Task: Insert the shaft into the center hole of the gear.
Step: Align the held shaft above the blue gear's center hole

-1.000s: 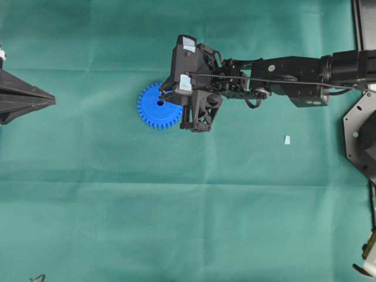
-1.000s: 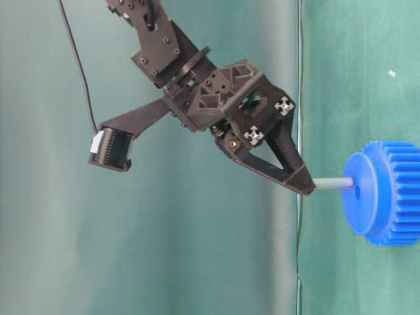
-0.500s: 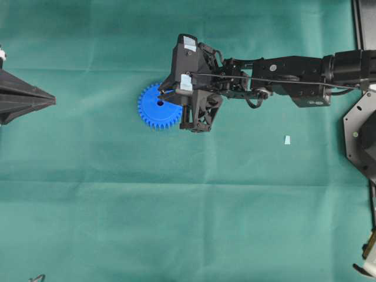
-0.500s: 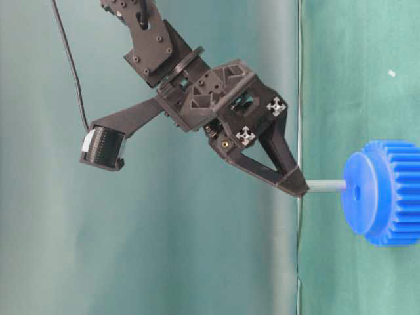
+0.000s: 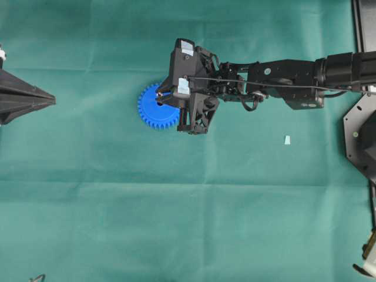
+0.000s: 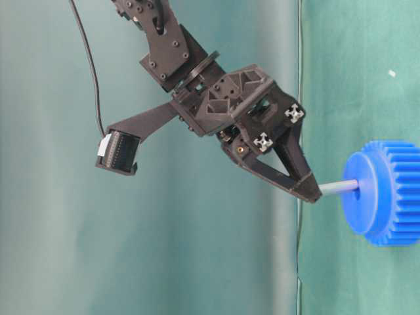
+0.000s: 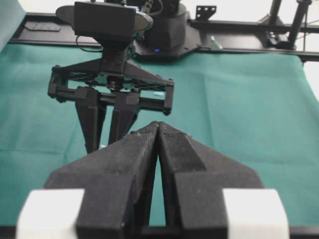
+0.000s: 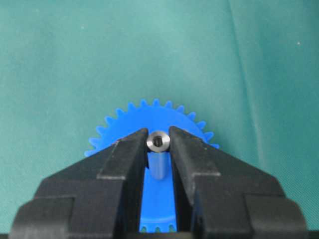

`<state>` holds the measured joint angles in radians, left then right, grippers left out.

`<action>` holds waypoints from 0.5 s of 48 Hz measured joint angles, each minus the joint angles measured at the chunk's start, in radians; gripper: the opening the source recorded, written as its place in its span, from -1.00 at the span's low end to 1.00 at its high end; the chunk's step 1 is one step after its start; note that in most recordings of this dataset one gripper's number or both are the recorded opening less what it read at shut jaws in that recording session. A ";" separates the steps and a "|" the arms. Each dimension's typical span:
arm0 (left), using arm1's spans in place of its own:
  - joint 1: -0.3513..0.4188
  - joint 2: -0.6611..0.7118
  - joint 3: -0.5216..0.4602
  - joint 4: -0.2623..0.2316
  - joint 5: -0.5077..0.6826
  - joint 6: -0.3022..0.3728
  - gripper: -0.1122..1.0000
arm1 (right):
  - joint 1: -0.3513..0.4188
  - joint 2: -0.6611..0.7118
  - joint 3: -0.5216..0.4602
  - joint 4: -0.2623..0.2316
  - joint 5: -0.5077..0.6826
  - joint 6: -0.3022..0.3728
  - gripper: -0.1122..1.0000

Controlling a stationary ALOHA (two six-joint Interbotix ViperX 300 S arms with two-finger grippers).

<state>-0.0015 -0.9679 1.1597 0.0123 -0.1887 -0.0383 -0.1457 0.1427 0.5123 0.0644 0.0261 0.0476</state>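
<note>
**Shaft tip at the gear face, R gripper holding it**

The right gripper [image 6: 308, 190] is closed on the shaft [image 6: 340, 188]; its two black fingers [image 8: 124, 154] press the pin from both sides, w/ only the width of the pin between them. In the right wrist view the shiny end of the shaft [image 8: 159, 141] sits between the fingertips, and the blue gear [image 8: 149, 122] is directly behind it.

From the table-level view the shaft sticks out of the fingertips toward the flat face of the gear [image 6: 384, 193]. Its far end meets the face at about the middle, near the center hole. I cannot tell if the tip is already inside the hole or only touching the face.

In the overhead view the gear [image 5: 151, 111] lies flat on the green cloth [image 5: 176, 223], approx. in the upper middle, and the R arm covers its right part. A small pale scrap [image 5: 287, 140] lies on the cloth, well apart from the gear.

The left gripper [image 7: 158, 130] stays away at the left edge, jaws fully together, holding nothing.
</note>
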 measured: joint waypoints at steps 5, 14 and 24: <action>0.000 0.000 0.000 0.000 0.000 0.000 -0.80 | 0.000 0.000 0.002 0.000 -0.006 0.000 -0.50; 0.000 0.000 0.000 -0.002 0.000 0.000 -0.80 | 0.000 0.000 0.002 0.000 -0.008 0.000 -0.50; 0.000 0.000 0.000 0.000 0.000 0.000 -0.80 | 0.000 0.000 0.002 0.000 -0.009 0.000 -0.50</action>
<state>-0.0015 -0.9679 1.1597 0.0123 -0.1887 -0.0383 -0.1457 0.1427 0.5139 0.0644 0.0169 0.0476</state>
